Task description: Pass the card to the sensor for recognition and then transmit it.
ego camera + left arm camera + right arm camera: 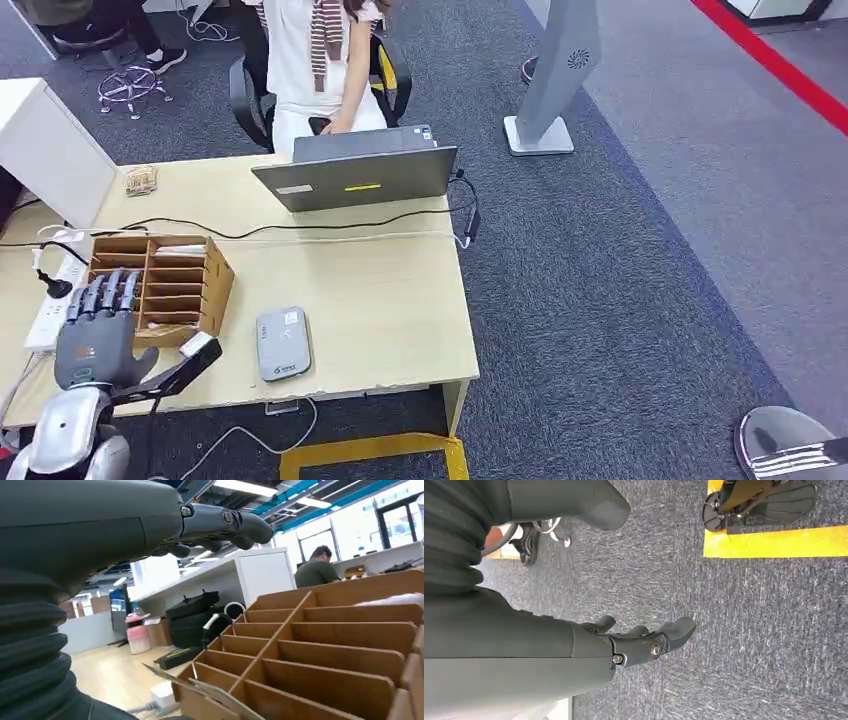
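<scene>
My left hand (95, 330) hovers over the near left corner of the wooden slotted organizer (165, 285), with its fingers (225, 522) stretched out and apart and nothing in them. Its thumb points right, toward the grey card sensor (283, 343) lying flat near the table's front edge. A crumpled white packet (180, 250) lies in the organizer's far slot. Thin card edges (200, 686) stick out of a near slot. My right hand (639, 642) hangs beside me over the carpet, its fingers loosely apart and empty.
A grey laptop (360, 175) stands at the table's far edge with a person (320, 60) seated behind it. A white power strip (55, 300) and black cables lie left of the organizer. A grey stand (555, 80) is on the carpet to the right.
</scene>
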`<state>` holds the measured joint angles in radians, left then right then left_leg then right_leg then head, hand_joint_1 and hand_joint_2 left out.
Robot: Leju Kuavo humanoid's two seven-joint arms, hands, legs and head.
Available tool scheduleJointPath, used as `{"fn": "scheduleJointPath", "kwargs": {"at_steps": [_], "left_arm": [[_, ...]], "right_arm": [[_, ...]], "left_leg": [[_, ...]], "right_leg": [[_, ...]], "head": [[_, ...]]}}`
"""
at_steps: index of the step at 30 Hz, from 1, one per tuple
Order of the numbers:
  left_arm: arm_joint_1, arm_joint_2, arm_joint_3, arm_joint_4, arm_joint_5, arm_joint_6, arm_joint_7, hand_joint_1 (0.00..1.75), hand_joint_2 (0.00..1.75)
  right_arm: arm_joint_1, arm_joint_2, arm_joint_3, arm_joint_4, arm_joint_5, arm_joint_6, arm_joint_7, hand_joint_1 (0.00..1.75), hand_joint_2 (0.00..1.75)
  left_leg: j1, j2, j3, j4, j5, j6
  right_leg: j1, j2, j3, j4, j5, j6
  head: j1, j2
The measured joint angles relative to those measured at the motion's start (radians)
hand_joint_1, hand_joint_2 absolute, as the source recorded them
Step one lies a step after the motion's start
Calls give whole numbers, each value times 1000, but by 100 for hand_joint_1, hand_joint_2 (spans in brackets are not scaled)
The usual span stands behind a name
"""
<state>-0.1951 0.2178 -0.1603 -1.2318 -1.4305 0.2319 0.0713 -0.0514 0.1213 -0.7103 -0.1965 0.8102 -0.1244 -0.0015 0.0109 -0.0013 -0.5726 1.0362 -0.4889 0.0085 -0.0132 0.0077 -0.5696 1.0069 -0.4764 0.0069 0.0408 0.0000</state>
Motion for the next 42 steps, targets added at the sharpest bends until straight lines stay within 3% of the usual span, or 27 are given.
{"fn": "scheduleJointPath", "kwargs": {"at_steps": [15,42], "left_arm": [[-20,-14,25,82,-24,23,6,0,175],[-21,-80,25,105,-41,37,-11,0,175]], "right_arm": [[-1,0,0,0,17,0,2,0,175],[-1,0,0,0,32,2,-2,0,175]], "left_leg": [[0,0,0,0,0,0],[0,0,0,0,0,0]], "right_leg": [[0,0,0,0,0,0],[0,0,0,0,0,0]], "head": [[0,0],[0,0]]}}
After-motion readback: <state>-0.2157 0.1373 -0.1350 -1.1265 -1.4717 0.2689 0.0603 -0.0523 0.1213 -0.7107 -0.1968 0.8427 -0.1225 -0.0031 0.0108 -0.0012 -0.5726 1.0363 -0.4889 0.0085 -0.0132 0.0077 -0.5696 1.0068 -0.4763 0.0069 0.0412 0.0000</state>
